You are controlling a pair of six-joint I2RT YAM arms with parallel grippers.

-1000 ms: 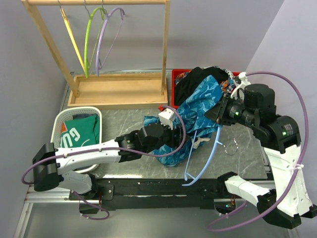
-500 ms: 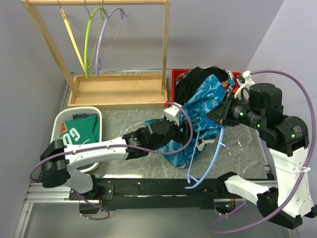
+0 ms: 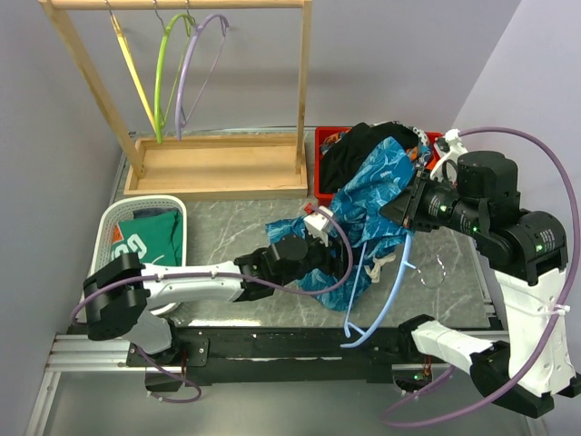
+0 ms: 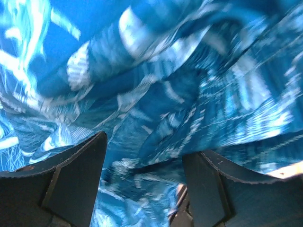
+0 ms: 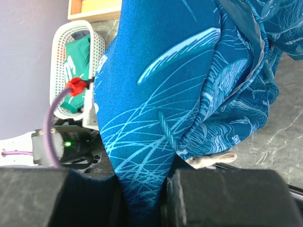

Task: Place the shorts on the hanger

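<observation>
while overhead shows the hanger (image 3: 397,282) — wrist view shows right claw (image 5: 142,187) pinching shorts (image 5: 156,94).

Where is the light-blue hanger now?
Top view, right of centre: the hanger curves from just below the right pincer down to the table's near edge, beside the shorts.

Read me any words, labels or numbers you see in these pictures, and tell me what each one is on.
On the shirt in the basket: large white letters, partly folded out of sight; too little shows to read a word.
On the shorts: printed pattern only, no text that can be read.
Nothing else carries readable text.
</observation>
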